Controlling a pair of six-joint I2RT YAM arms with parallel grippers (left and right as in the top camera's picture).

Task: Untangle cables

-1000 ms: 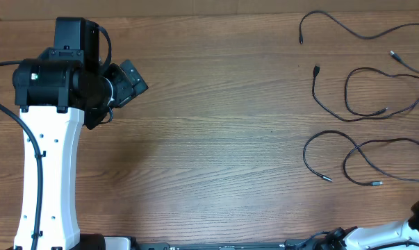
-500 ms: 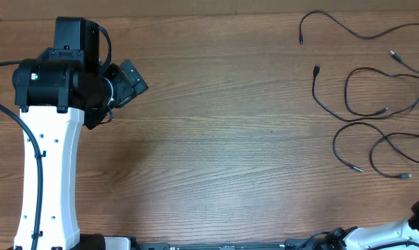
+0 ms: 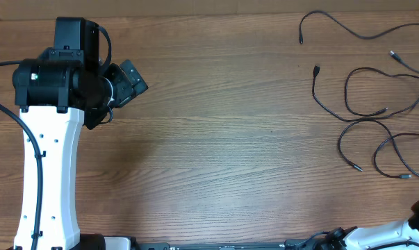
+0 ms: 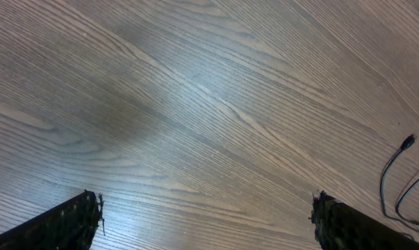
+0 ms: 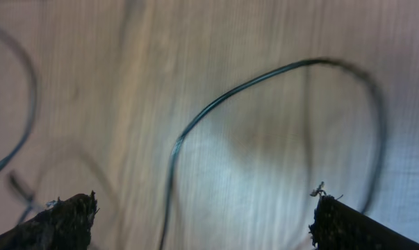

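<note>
Several thin black cables lie as separate strands on the right side of the wooden table: one at the far right corner (image 3: pixel 348 28), a looped one (image 3: pixel 376 90) below it, and two curled strands (image 3: pixel 365 142) near the right edge. My left gripper (image 4: pixel 206 201) is open over bare wood at the far left, with two cable ends (image 4: pixel 397 173) far off to its right. My right gripper (image 5: pixel 206 199) is open and holds nothing. A blurred cable loop (image 5: pixel 265 76) lies on the table beneath it, one strand running down between the fingers.
The left arm's white link (image 3: pixel 49 167) and black wrist stand over the table's left side. Part of the right arm (image 3: pixel 417 222) shows at the near right corner. The table's right edge lies close to the cables.
The two lower right cable strands have slid toward the right edge and curled tighter. The other cables and the left arm have not moved.
</note>
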